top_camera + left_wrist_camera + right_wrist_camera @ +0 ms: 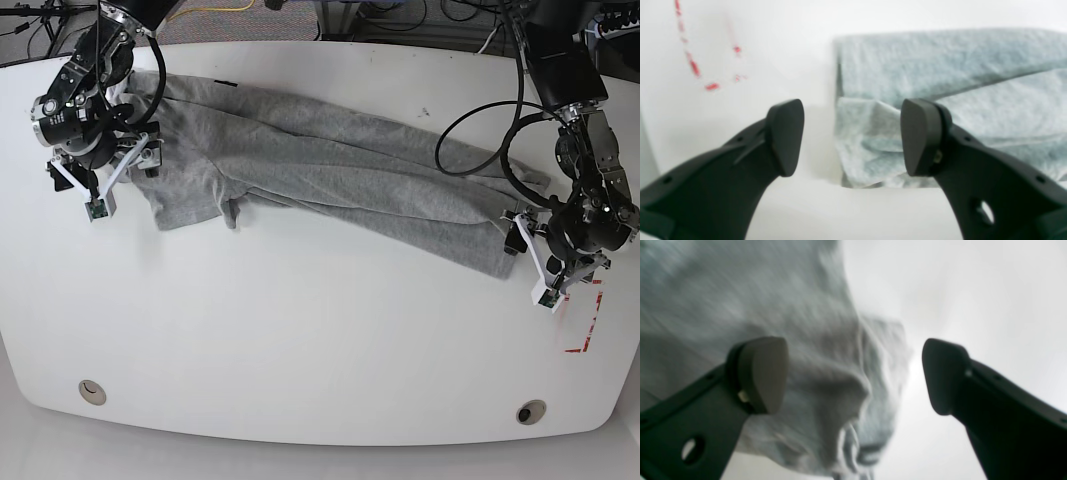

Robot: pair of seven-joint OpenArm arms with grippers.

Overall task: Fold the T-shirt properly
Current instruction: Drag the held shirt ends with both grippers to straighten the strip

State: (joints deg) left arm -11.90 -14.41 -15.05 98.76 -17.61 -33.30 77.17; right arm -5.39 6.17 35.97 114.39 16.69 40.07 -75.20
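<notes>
My left gripper stands with its jaws spread apart and nothing between the pads, hovering at the folded corner of the T-shirt, which fills the view from twelve to four o'clock. Red dashed marks sit at ten o'clock on the white table. My right gripper is likewise spread wide and empty over the bunched sleeve end. From the base camera I see the shirt lying as a long band from ten o'clock to three o'clock.
</notes>
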